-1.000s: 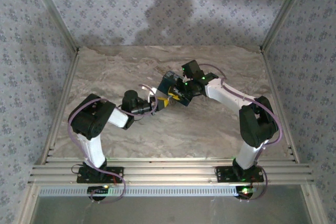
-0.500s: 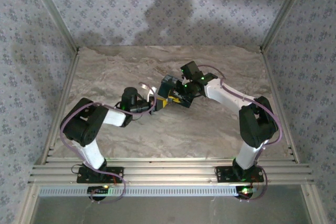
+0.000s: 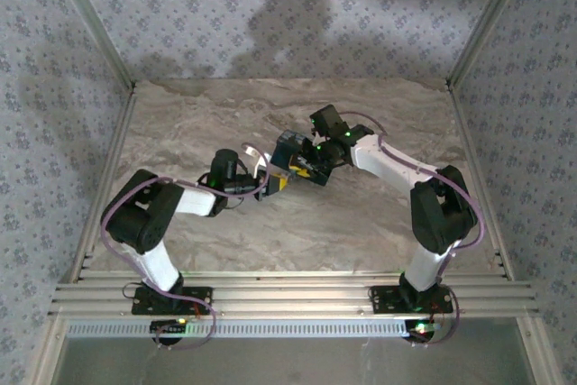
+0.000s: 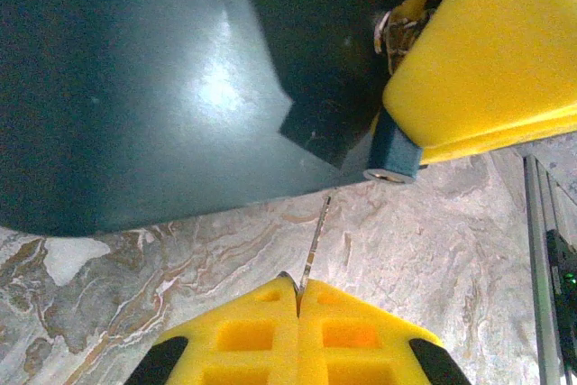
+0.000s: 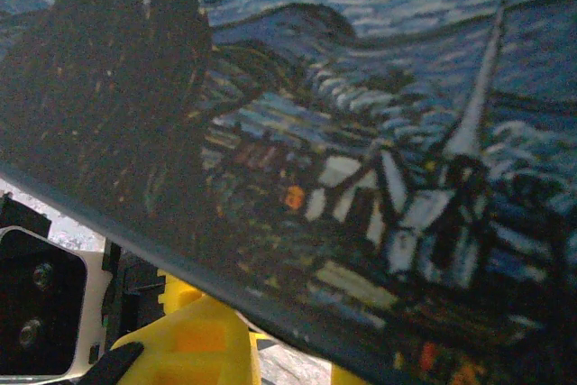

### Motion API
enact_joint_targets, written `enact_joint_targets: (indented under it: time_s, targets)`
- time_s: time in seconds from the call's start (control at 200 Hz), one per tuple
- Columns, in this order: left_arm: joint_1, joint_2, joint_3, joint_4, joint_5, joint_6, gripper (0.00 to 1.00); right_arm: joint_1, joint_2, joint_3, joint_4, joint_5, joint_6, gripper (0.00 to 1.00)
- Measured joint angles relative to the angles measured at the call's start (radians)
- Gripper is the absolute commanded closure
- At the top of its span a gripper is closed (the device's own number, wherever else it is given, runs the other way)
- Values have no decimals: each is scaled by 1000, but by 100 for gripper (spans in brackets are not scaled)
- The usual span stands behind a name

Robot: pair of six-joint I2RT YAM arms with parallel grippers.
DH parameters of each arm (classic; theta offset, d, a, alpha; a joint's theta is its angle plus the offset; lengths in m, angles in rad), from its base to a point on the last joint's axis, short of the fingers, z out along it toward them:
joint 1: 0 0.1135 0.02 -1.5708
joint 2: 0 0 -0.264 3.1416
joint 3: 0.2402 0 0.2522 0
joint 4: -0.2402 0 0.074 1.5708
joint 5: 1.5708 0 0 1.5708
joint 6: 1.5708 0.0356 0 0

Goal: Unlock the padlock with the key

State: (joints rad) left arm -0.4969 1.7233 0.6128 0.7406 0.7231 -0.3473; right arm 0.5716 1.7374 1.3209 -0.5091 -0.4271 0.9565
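Pinching the key (image 4: 312,242) between its yellow fingers (image 4: 243,335), the left tool (image 4: 297,290) is closed tight, and only the thin metal blade sticks out ahead of the tips. The blade points forward and a little to the right. Its end comes very near the lower edge of the box (image 4: 162,87) — touching or not, I cannot tell.

Ahead of this tool, to the right of the blade, is the padlock (image 4: 393,149). It is a very small grey-blue body with a silvery lower end, at the lower corner of the dark box side. It lies against a yellow finger (image 4: 491,51) of the right tool (image 3: 300,169), just below a brassy fitting (image 4: 406,15) on the box.

From above, both tools meet at the box. Its painted face lies tilted, close over the fingers of the right tool. Whether that tool is closed on the box or on the padlock I cannot tell. Under the key is the marble table (image 4: 180,259).
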Motion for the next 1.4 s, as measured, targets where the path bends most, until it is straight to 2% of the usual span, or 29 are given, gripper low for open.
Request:
enact_joint_targets:
  time_s: [0.415, 1.399]
  targets:
    - [-12, -30, 43, -91, 5, 32, 100, -1, 0, 6, -3, 2, 0, 100]
    - [-16, -65, 56, -140, -37, 32, 100, 4, 3, 19, -12, 30, -4, 100]
